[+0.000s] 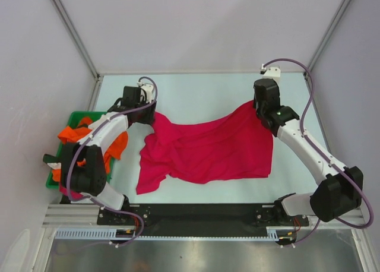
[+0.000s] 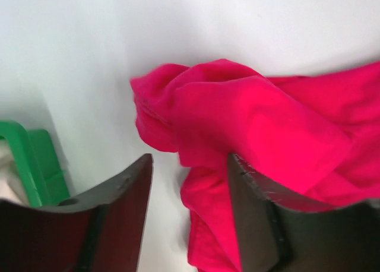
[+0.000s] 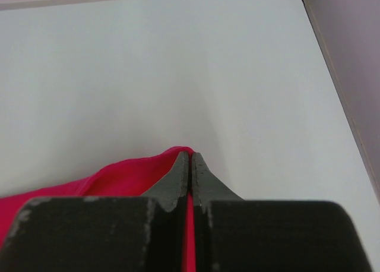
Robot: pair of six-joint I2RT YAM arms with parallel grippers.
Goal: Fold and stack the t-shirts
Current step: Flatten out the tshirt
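Observation:
A crimson-pink t-shirt (image 1: pixel 208 150) lies rumpled across the middle of the table. Its far right corner is lifted by my right gripper (image 1: pixel 256 108), which is shut on the cloth (image 3: pixel 136 171) with fabric pinched between the fingers (image 3: pixel 178 177). My left gripper (image 1: pixel 149 111) hovers at the shirt's far left corner with its jaws apart; the bunched corner (image 2: pixel 237 111) lies loose between and past the fingers (image 2: pixel 249 201). Orange t-shirts (image 1: pixel 116 144) are heaped in and over the green tray (image 1: pixel 74 117) at the left.
The green tray's rim (image 2: pixel 27 159) shows at the left of the left wrist view. White enclosure walls and metal frame posts (image 1: pixel 74 34) surround the table. A black rail (image 1: pixel 196 212) runs along the near edge.

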